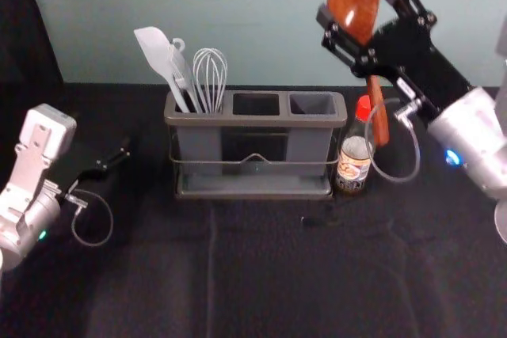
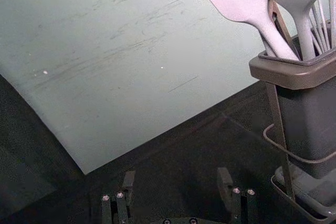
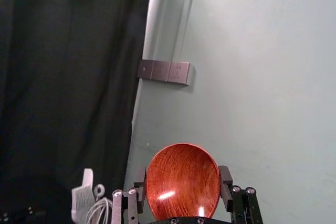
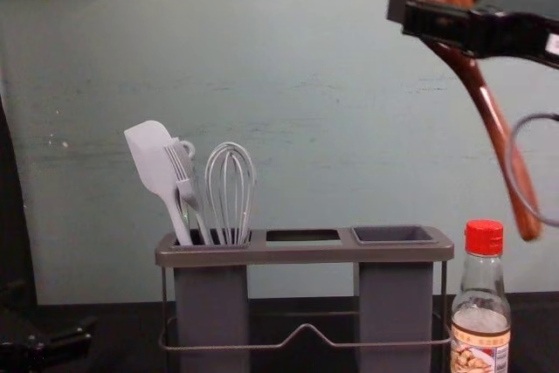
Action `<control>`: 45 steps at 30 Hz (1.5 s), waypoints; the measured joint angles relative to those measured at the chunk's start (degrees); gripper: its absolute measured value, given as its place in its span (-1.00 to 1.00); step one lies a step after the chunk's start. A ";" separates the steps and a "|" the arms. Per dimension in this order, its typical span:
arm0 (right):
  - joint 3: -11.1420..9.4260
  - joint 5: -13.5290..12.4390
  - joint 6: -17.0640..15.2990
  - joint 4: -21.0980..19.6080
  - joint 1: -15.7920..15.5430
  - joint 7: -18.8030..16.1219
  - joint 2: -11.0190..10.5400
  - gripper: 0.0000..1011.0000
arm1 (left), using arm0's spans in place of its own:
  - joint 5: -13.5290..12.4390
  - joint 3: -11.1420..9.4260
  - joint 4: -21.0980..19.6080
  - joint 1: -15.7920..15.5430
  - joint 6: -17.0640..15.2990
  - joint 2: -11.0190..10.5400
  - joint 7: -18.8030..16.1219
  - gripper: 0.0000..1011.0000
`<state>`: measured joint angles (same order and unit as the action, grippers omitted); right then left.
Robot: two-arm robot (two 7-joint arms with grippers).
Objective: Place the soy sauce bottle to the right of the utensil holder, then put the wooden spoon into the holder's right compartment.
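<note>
Right gripper [image 1: 355, 7] grips wooden spoon [image 1: 380, 123] by the bowl, up high, handle slanting down. Soy sauce bottle [image 1: 353, 165] stands just right of utensil holder [image 1: 257, 121]. Left gripper [image 1: 116, 160] is open, left of holder

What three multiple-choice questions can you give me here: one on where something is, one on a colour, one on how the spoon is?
1. Where is the soy sauce bottle?
A) Left of the utensil holder
B) Right of it
C) Inside it

2. What colour is the bottle's cap?
A) Red
B) Blue
C) Green

3. How is the wooden spoon?
A) Lying flat
B) Standing in a compartment
C) Held up

1 B: it stands by the holder's right end.
2 A: the chest view shows red.
3 C: the right gripper grips its bowl, handle hanging down.
</note>
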<state>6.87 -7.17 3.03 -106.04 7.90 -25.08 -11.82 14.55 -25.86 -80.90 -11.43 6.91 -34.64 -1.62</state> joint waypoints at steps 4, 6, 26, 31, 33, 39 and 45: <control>0.81 -1.34 -0.27 3.12 3.63 -0.90 0.04 0.66 | 0.00 0.00 0.00 0.00 0.00 0.00 0.00 0.98; 1.13 -1.98 -0.27 4.45 5.01 -1.29 0.10 0.66 | 0.00 0.00 0.00 0.00 0.00 0.00 0.00 0.98; 3.06 -16.03 11.50 24.71 16.25 -9.18 4.55 0.66 | 0.00 0.00 0.00 0.00 0.00 0.00 0.00 0.98; 3.84 -16.84 12.97 27.93 17.43 -9.43 5.04 0.66 | 0.00 0.00 0.00 0.00 0.00 0.00 0.00 0.98; 4.20 -17.05 13.46 29.17 17.91 -9.42 5.17 0.66 | 0.00 0.00 0.00 0.00 0.00 0.00 0.00 0.98; 5.17 -16.85 14.38 31.79 19.03 -8.77 5.14 0.66 | 0.00 0.00 0.00 0.00 0.00 0.00 0.00 0.98; 6.04 -16.88 15.44 34.14 20.38 -8.03 5.24 0.66 | 0.00 0.00 0.00 0.00 0.00 0.00 0.00 0.98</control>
<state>12.91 -24.05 18.47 -71.90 28.28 -33.11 -6.58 14.55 -25.86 -80.90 -11.43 6.91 -34.65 -1.62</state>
